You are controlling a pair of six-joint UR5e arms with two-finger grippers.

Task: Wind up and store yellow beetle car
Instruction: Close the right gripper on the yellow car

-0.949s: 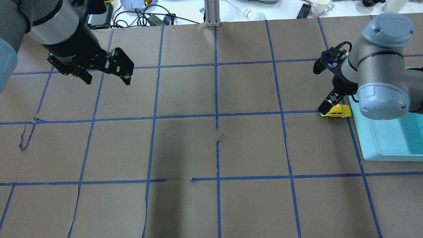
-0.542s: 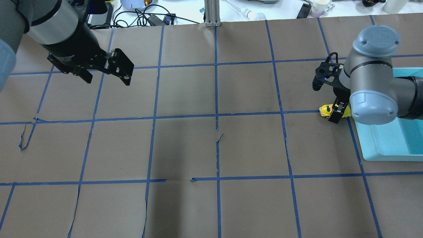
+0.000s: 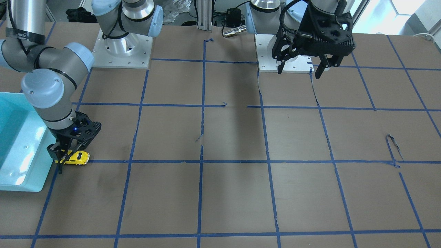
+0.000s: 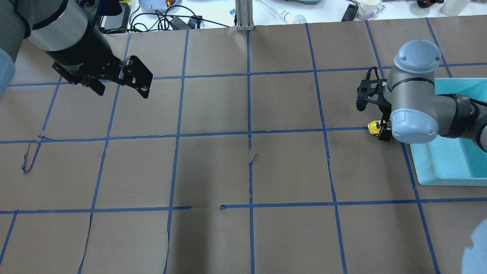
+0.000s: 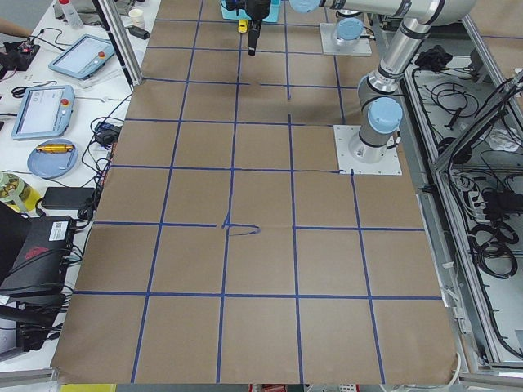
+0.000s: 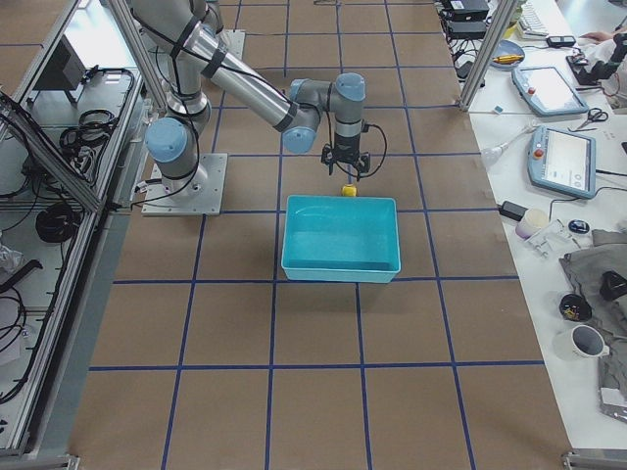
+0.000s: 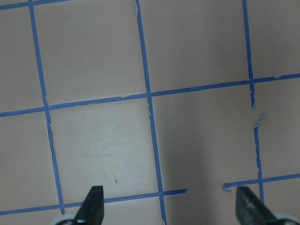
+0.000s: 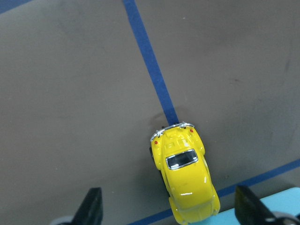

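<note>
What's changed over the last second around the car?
The right gripper came down and turned, still above the yellow beetle car, jaws open, nothing grasped. The car still sits on the table beside the teal bin; the left gripper stayed open and hovering.

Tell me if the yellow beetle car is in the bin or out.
Out. The yellow beetle car stands on its wheels on the brown paper beside the teal bin, below the open right gripper.

Brown paper [image 4: 213, 106] fills most of the frame, crossed by a grid of blue tape [image 4: 248, 74]. At the overhead view's top edge sit black cables [image 4: 152, 17], a metal post [image 4: 244, 15] and a white cup [image 4: 368, 8].
</note>
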